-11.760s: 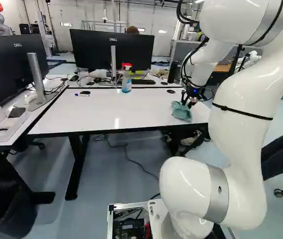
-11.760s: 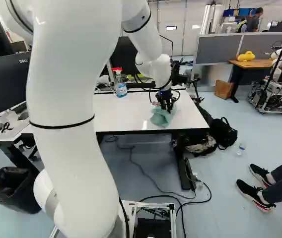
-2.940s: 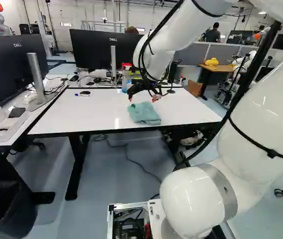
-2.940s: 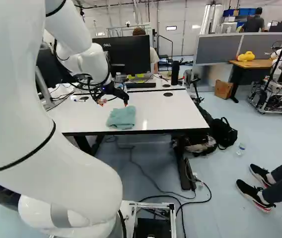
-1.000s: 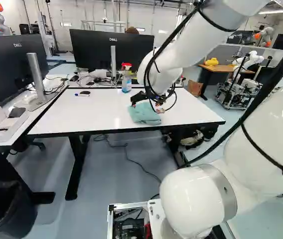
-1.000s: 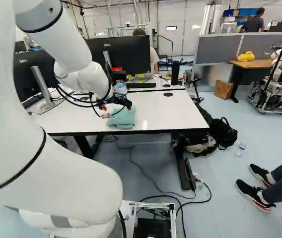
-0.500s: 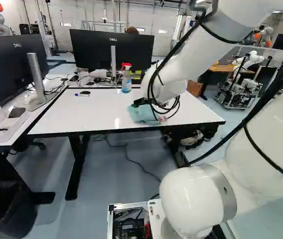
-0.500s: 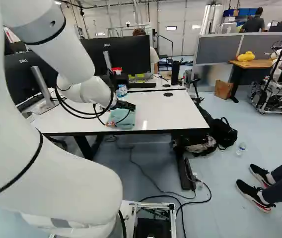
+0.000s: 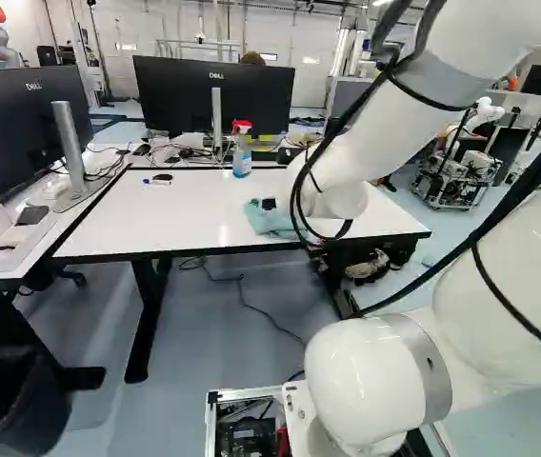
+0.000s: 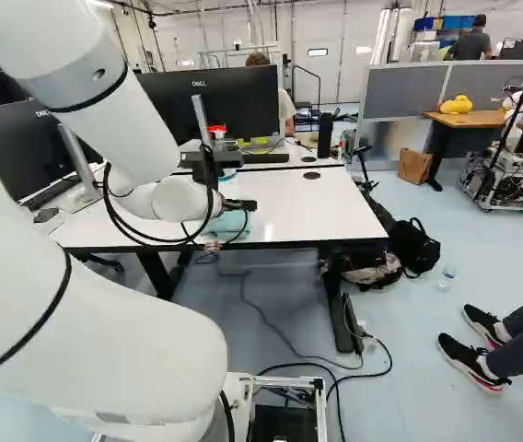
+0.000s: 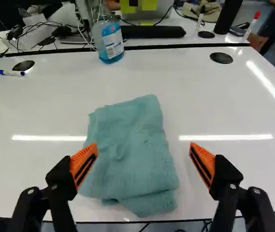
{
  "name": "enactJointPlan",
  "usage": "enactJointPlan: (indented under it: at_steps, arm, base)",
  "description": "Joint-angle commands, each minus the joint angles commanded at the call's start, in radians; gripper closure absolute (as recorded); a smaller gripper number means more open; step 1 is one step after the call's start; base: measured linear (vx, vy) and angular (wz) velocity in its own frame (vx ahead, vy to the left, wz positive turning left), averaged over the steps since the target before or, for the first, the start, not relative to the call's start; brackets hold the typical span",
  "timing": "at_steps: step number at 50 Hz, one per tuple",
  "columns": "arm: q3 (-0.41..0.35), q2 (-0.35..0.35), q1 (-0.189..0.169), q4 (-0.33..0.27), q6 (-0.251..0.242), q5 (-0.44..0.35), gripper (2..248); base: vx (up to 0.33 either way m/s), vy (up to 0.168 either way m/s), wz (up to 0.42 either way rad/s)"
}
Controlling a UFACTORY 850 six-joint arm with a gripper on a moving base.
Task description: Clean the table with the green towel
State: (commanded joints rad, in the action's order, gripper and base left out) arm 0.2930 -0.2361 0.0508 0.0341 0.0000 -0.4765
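We judge the green towel [image 11: 131,150], bunched near the worktop [image 11: 234,106] front edge, as soft and light, best pinched at its thick middle fold, with our tool [image 11: 142,162] spread open above it.

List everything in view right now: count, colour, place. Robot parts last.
Crumpled green cloth towel: 1, teal-green, near the front edge of the table, between and just ahead of the open fingers, untouched.
White rectangular table: 1, white top, under the towel.
Clear plastic spray bottle: 1, blue liquid, red nozzle in the left base view, at the table's far edge behind the towel.
Blue marker pen: 1, white with blue cap, far side, beside a black round grommet.
Second black round grommet: 1, far side, other end.
Black flat monitors: 2 in the left base view, on the desks behind and beside.
Black keyboard: 1, desk behind.
Hand: 1, black with orange pads, open.
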Motion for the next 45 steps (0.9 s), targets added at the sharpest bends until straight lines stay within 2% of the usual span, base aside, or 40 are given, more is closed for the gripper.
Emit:
enactJointPlan:
  at_steps: [22, 45]
  arm:
    - [-0.094, -0.02, -0.023, -0.016, 0.0, -0.181, 3]
    - [-0.162, -0.034, -0.04, -0.027, 0.0, -0.311, 3]
  base:
    - [0.0, 0.0, 0.0]
    - [0.0, 0.0, 0.0]
